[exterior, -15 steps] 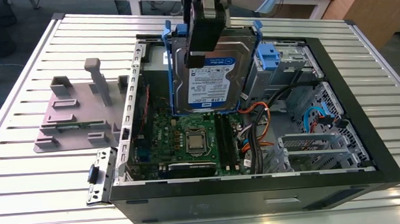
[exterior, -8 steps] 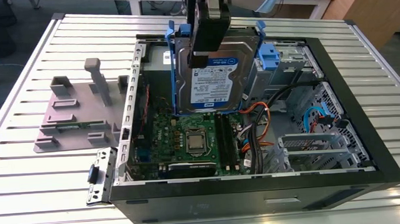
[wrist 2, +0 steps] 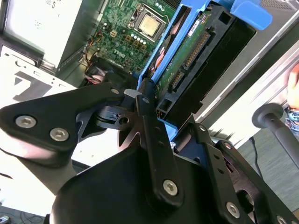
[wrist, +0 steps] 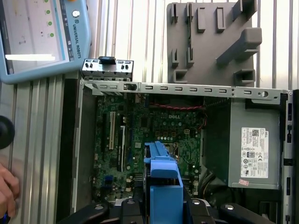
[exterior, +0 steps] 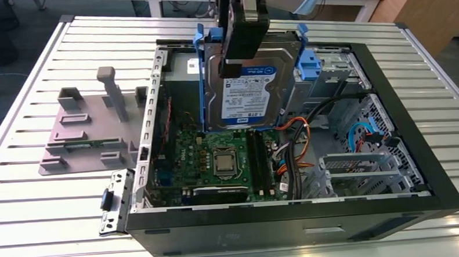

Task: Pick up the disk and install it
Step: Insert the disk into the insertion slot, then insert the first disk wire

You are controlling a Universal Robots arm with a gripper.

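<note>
The disk, a silver-grey drive with a white and blue label in a blue bracket, hangs upright above the open computer case, over the motherboard's far edge. My black gripper comes down from above and is shut on the disk's upper part. In the second wrist view the disk's green circuit side and blue bracket run between the black fingers. In the first wrist view the bracket's blue edge sticks out over the motherboard.
The motherboard lies in the case floor, with orange cables and a drive bay with a blue clip at the exterior view's right. A grey box with a white sticker sits inside. A grey fixture lies beside the case. A hand and a pendant are nearby.
</note>
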